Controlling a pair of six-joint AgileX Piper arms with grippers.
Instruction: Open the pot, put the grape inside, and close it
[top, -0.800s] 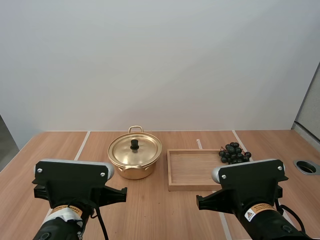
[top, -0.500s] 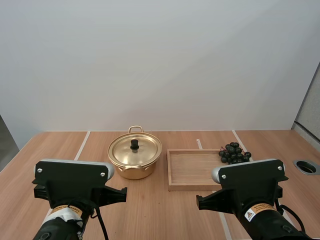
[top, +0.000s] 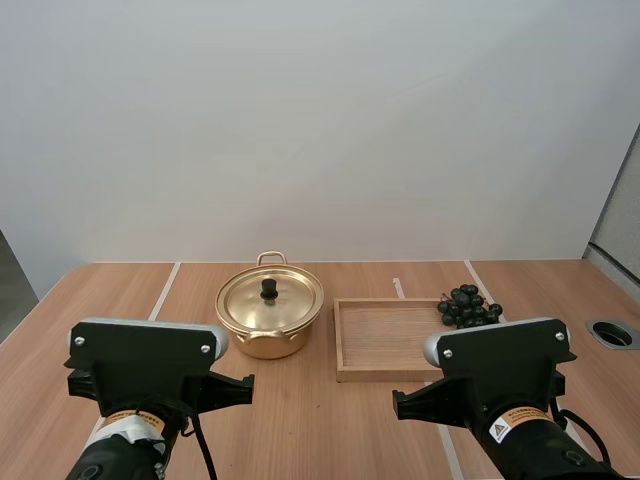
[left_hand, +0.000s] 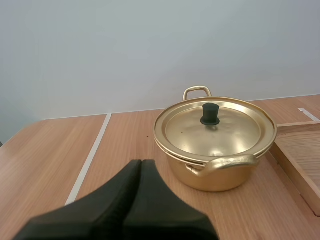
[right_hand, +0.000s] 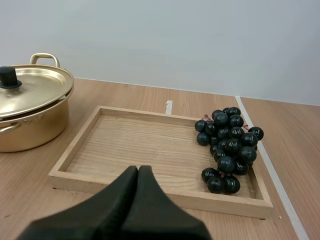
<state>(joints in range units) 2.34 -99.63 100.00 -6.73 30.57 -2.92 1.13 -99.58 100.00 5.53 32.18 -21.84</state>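
A golden pot (top: 270, 318) (left_hand: 216, 145) (right_hand: 27, 112) stands on the table with its lid (top: 270, 298) (left_hand: 215, 127) on; the lid has a black knob (top: 269, 289) (left_hand: 210, 114). A bunch of dark grapes (top: 469, 306) (right_hand: 227, 146) lies at the right end of a wooden tray (top: 385, 340) (right_hand: 125, 150). My left gripper (left_hand: 141, 167) is shut on nothing, short of the pot. My right gripper (right_hand: 138, 172) is shut on nothing too, just short of the tray's near rim.
Both arms sit low at the near edge of the table (top: 300, 420). White lines (top: 165, 290) run across the wood. A round hole (top: 612, 333) lies in the table at the far right.
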